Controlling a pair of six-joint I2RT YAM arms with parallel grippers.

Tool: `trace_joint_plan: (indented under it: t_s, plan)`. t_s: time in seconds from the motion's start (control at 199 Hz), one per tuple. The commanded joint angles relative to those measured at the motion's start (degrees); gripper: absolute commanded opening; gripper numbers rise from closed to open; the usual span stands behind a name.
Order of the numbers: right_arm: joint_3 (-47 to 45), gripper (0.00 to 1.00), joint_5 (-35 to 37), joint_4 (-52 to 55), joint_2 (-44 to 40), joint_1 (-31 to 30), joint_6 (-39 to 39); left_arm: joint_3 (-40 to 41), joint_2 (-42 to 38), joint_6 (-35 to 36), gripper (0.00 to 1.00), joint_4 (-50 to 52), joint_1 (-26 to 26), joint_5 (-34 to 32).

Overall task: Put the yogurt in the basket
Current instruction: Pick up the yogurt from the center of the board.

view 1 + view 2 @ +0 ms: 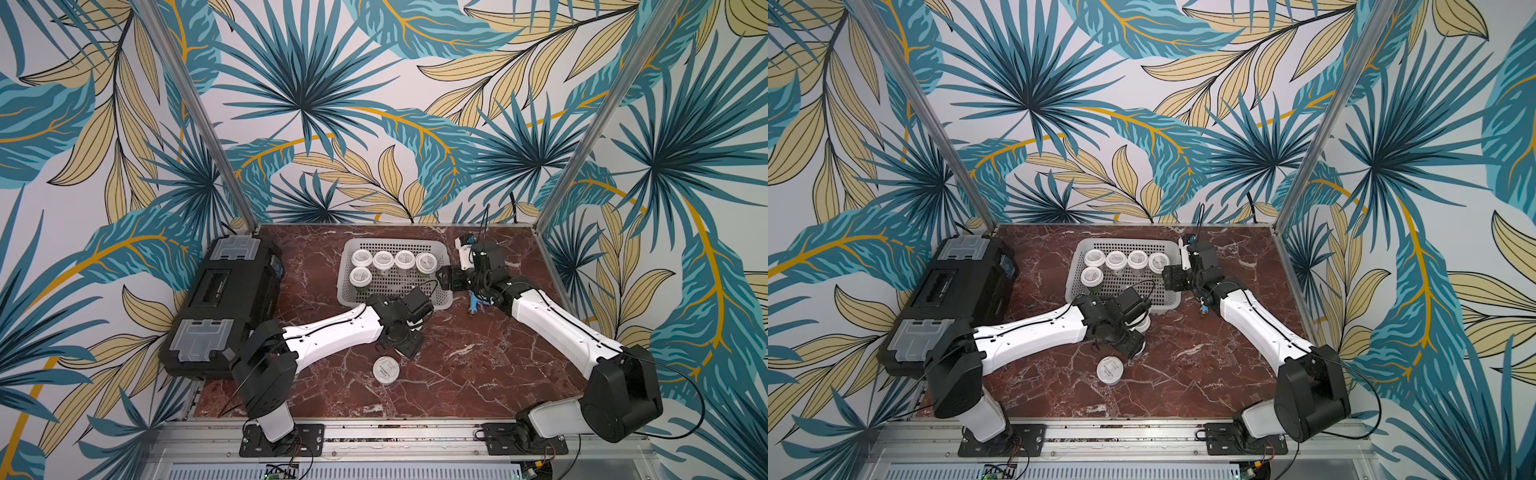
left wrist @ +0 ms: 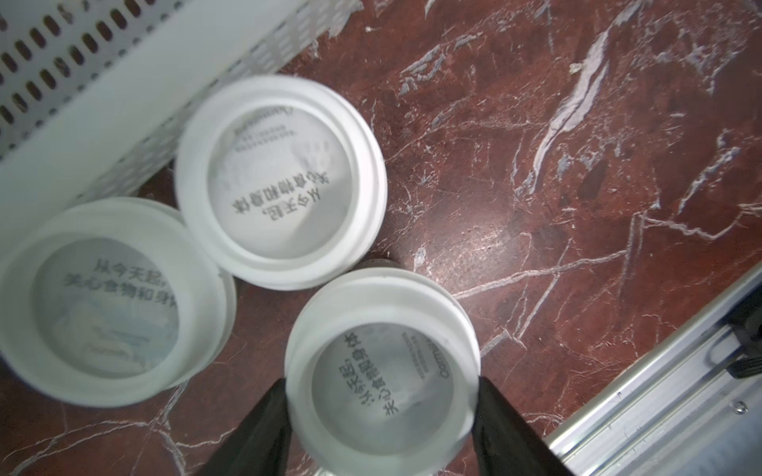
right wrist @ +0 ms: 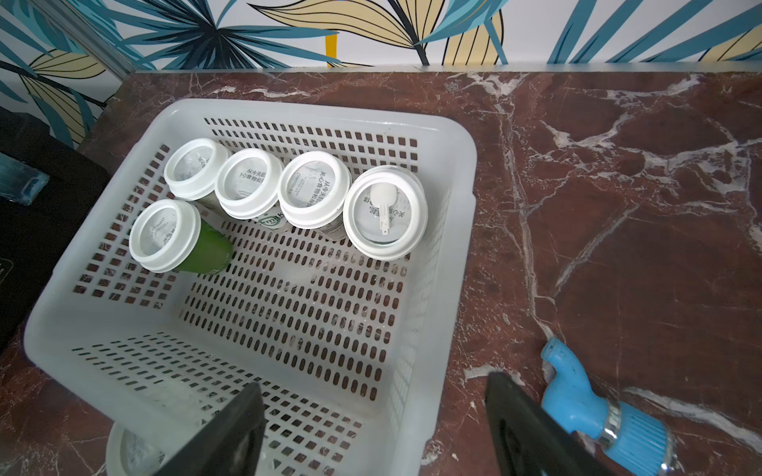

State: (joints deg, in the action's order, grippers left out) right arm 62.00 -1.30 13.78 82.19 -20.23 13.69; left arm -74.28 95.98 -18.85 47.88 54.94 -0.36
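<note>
Nearest the base: one small round clear yogurt jar w/ flat white lid, the loose jar (image 1: pixel 386 370), stands alone on the red-brown marble-pattern tabletop (image 1: pixel 478 353). Upright, lid up, long axis vertical. Well apart from both grippers.

Next out: left gripper (image 2: pixel 382 381) points straight down over an identical jar, the held jar (image 2: pixel 383 350). Jar upright, axis vertical, in line w/ the gripper. Its lid sits between the black fingers (image 2: pixel 264 424), each meeting the rim w/ no gap seen, so the jaws are closed on it. Lifted or not: cannot tell. The middle jar (image 2: pixel 280 181) and side jar (image 2: pixel 107 301), both upright, crowd against it. Middle jar is just beside the near wall of the white perforated plastic basket (image 2: pixel 123 94), outside it.

Further: the basket holds a row of four jars (image 1: pixel 383 259) along its far wall, plus a fifth jar (image 1: pixel 360 276), greenish inside, in front of the row's toolbox-side end. All lids up. A small white spoon (image 3: pixel 381 206) lies on the opposite end jar's lid.

Right gripper (image 3: pixel 375 383) hovers by the basket's right edge, jaws wide apart, empty. A blue plastic nozzle (image 3: pixel 577 395) w/ metal ring lies on the tabletop beside it. A black toolbox (image 1: pixel 232 299) w/ clear lid compartments sits at the table's left edge.
</note>
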Motion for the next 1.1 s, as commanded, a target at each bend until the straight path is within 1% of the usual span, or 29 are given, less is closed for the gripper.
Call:
trace_joint_plan:
  t_s: [0.0,0.426,0.627,0.807,0.988,1.093]
  plan:
    - [-1.2,0.86,0.3,-0.2,-1.6,0.2,-0.3,-1.8,-3.5,0.2,0.67,1.8,0.4,0.4]
    - [-1.2,0.86,0.4,-0.2,-1.7,0.2,-0.3,-5.9,-7.5,1.0,0.67,7.0,1.0,-1.0]
    - [-1.2,0.86,0.4,-0.3,-1.6,0.3,-0.3,-7.9,-7.9,1.5,0.67,9.4,1.0,-2.1]
    - [-1.2,0.86,0.3,-0.3,-1.6,0.3,-0.2,-8.7,-8.0,1.6,0.68,9.3,1.0,-1.9]
    - [-1.3,0.86,0.4,-0.3,-1.6,0.3,-0.2,-10.1,-8.3,2.2,0.67,10.5,0.8,-4.6]
    - [-1.3,0.86,0.4,-0.4,-1.6,0.2,-0.1,-10.7,-8.5,2.7,0.68,10.0,0.1,-4.8]
